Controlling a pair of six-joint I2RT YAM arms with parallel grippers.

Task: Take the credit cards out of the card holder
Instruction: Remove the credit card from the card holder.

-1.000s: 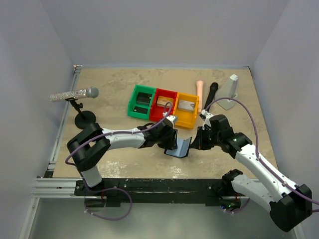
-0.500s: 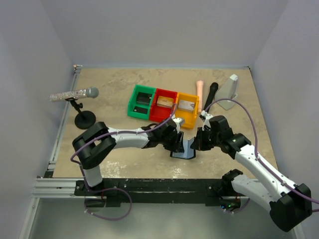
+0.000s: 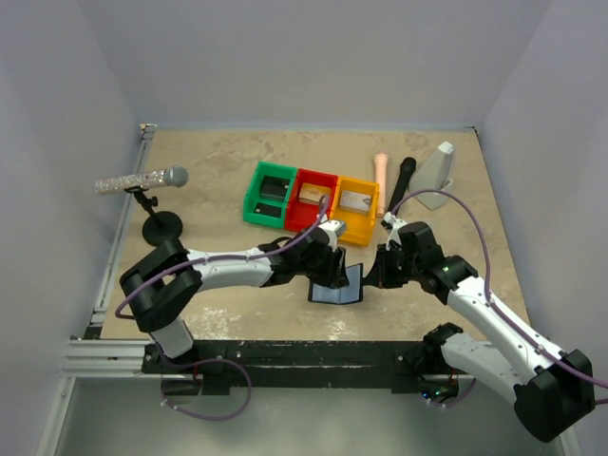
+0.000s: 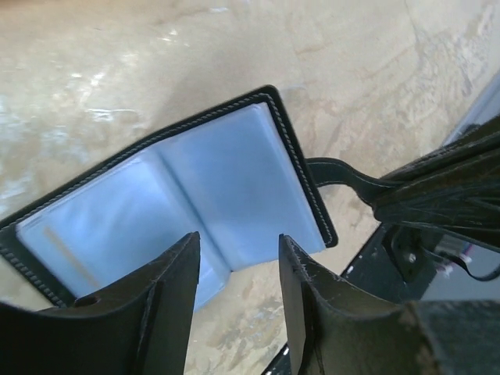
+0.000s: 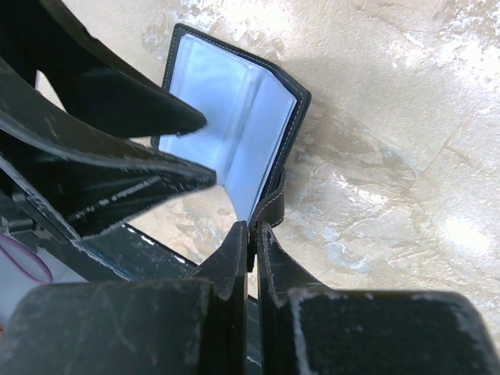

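Black card holder (image 3: 334, 287) is held open above the tabletop (image 3: 209, 180), just on the near side of the coloured bins (image 3: 255, 204), pale faces up. My right jaws are clenched on its side tab (image 5: 269, 205); my left jaws hang released over its fold.

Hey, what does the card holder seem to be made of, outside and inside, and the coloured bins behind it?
The card holder: black outside looks like matte leather or imitation, given the stitched edge; pale blue inner faces look like glossy plastic sleeves, judging by their sheen. The bins: probably hard moulded plastic, smooth, solid bright colours.
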